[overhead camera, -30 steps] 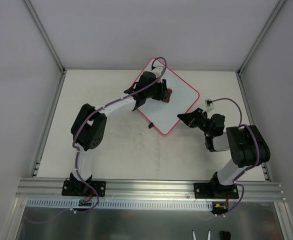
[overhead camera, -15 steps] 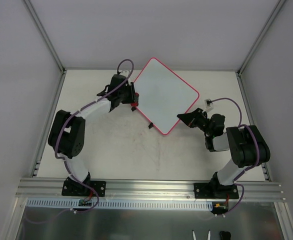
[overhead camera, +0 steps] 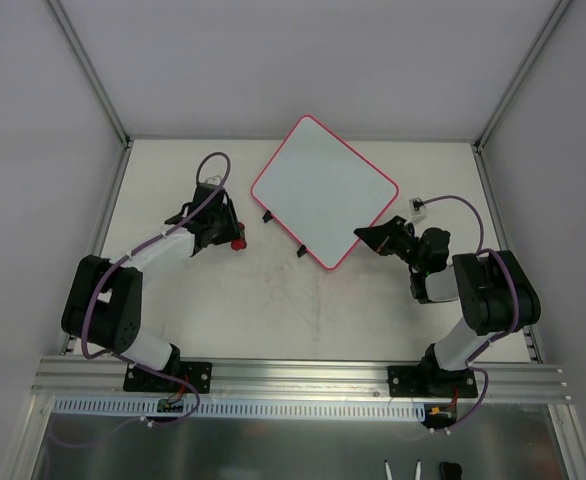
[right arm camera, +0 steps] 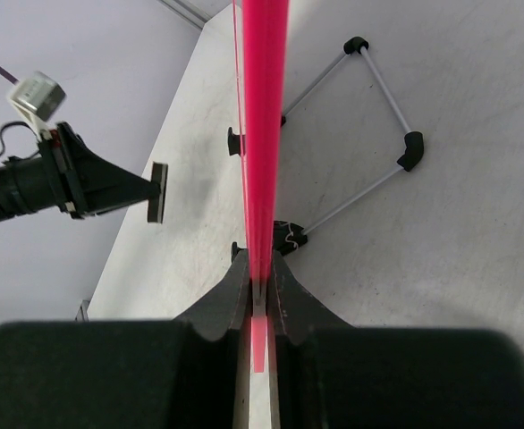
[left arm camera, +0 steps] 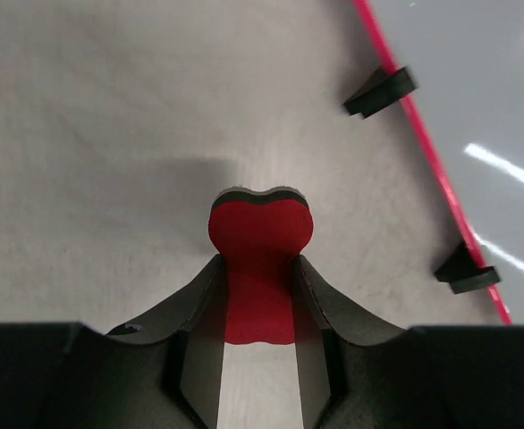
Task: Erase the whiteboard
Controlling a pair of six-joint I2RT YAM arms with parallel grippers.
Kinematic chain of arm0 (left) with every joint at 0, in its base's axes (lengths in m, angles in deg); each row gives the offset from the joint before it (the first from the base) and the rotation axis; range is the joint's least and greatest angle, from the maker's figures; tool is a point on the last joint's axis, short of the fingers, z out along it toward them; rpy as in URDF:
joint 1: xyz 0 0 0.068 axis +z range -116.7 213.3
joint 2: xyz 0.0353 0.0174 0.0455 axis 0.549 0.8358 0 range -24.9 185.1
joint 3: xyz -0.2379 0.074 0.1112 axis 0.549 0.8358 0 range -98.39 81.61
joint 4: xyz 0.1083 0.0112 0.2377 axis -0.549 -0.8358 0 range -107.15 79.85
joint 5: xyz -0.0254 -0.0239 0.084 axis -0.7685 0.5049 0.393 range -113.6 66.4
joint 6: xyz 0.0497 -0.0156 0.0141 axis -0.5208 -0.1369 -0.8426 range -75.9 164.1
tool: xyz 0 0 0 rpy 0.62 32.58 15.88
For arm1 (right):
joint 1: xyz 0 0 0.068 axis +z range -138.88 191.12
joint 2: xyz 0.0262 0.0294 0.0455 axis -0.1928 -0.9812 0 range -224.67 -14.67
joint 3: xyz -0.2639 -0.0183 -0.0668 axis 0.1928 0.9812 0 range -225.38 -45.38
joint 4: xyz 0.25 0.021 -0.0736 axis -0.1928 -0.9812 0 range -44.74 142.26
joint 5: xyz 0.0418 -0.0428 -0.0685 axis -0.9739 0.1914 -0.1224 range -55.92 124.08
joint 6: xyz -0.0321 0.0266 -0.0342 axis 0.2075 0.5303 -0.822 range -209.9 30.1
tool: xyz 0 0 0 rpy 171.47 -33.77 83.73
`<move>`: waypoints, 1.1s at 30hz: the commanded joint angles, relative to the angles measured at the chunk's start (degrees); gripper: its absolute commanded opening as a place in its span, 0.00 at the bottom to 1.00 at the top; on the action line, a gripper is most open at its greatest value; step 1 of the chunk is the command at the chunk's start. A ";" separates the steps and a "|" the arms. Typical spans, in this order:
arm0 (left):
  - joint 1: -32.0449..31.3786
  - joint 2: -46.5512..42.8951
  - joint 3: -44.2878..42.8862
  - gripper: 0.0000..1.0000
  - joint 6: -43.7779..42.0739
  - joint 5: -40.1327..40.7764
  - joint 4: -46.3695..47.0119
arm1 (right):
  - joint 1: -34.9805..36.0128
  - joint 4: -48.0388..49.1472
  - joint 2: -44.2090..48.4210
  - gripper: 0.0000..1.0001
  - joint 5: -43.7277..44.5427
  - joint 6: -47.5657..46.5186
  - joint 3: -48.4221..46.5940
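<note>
Red-rimmed whiteboard | I see right gripper clamped on its near-right rim | left gripper gripping eraser, left of whiteboard, apart

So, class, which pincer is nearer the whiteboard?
Right. The right pincer grips the whiteboard by its rim; the left pincer, holding the red eraser, sits apart, off its left side.

The lower end of the eraser hides between the jaws; the whiteboard runs off the right edge.
</note>
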 commanded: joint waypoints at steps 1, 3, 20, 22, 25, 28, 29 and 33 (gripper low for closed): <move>1.42 0.07 2.45 0.15 2.63 -1.19 -1.72 | 0.75 8.12 1.07 0.00 -1.83 -1.74 -1.31; 1.68 0.59 2.90 0.15 2.19 -1.19 -2.16 | 0.75 8.21 1.16 0.00 -1.91 -1.74 -1.22; 1.69 3.59 -0.53 0.48 0.16 -0.05 -9.89 | 0.75 8.29 1.07 0.00 -2.18 -1.39 -1.48; 1.77 3.15 -0.18 0.58 0.34 0.13 -9.81 | 0.75 8.29 1.16 0.00 -2.18 -1.39 -1.48; 1.69 2.10 0.09 0.68 0.25 0.74 -9.90 | 0.75 8.38 1.07 0.02 -2.35 -1.39 -1.48; 1.60 0.52 0.79 0.77 0.16 1.53 -9.90 | 0.75 8.38 1.16 0.02 -2.53 -1.47 -1.57; 1.60 -0.01 1.05 0.79 0.08 2.14 -9.72 | 0.75 8.38 1.16 0.02 -2.53 -1.47 -1.57; 0.72 -1.86 1.67 0.90 -0.98 5.22 -9.81 | 0.67 8.38 1.42 0.05 -2.70 -1.74 -1.57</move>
